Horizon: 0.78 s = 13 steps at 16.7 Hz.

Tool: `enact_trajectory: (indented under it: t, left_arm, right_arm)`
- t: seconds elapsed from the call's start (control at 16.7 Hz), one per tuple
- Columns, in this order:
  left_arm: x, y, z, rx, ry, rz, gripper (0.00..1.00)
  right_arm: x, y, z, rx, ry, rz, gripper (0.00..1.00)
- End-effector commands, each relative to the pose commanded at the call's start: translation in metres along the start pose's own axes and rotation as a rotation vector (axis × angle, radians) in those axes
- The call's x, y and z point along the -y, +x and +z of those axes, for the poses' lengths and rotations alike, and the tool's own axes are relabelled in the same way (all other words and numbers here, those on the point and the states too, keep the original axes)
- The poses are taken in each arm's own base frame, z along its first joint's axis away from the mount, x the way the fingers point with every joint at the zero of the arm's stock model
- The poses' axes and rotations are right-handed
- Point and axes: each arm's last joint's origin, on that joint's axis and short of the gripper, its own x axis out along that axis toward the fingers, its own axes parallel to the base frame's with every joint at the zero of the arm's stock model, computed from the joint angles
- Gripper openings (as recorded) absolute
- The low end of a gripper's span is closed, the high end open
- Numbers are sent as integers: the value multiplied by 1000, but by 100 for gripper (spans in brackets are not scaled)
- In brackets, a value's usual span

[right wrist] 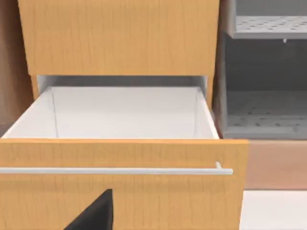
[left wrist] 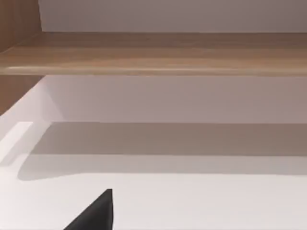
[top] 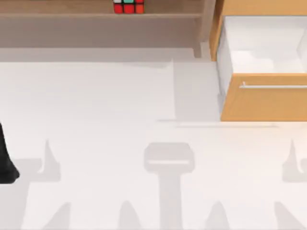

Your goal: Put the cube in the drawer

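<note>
The cube (top: 128, 6) stands on the long brown shelf at the back of the table, left of centre, its red and green stickers showing at the top view's upper edge. The drawer (top: 264, 98) is pulled open at the back right, its white interior (top: 259, 48) bare and its silver bar handle (top: 273, 86) across the front. In the right wrist view the drawer (right wrist: 120, 191) faces the camera close up, with a dark tip of my right gripper (right wrist: 96, 213) low in front of it. My left arm (top: 5, 163) sits at the table's left edge, far from the cube; a dark tip of its gripper (left wrist: 96, 213) points toward the shelf.
The brown wooden shelf (top: 96, 14) runs along the back from the left to the drawer cabinet, and its board (left wrist: 153, 52) spans the left wrist view. A grey perforated rack (right wrist: 266, 72) stands beside the drawer cabinet. White tabletop (top: 120, 120) stretches across the front.
</note>
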Motion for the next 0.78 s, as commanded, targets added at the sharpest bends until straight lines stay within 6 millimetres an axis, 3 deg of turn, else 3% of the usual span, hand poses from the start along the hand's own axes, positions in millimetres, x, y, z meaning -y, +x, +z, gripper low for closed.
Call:
enact_trajectory:
  t: [0.3, 0.54, 0.78]
  left_arm:
    - [0, 0, 0, 0, 0, 0, 100]
    - [0, 0, 0, 0, 0, 0, 100]
    - [0, 0, 0, 0, 0, 0, 100]
  right_arm:
    - [-2, 1, 12, 6, -1, 1, 100]
    - [-8, 12, 55, 15, -7, -4, 100]
    - [-26, 50, 108, 9, -13, -9, 100]
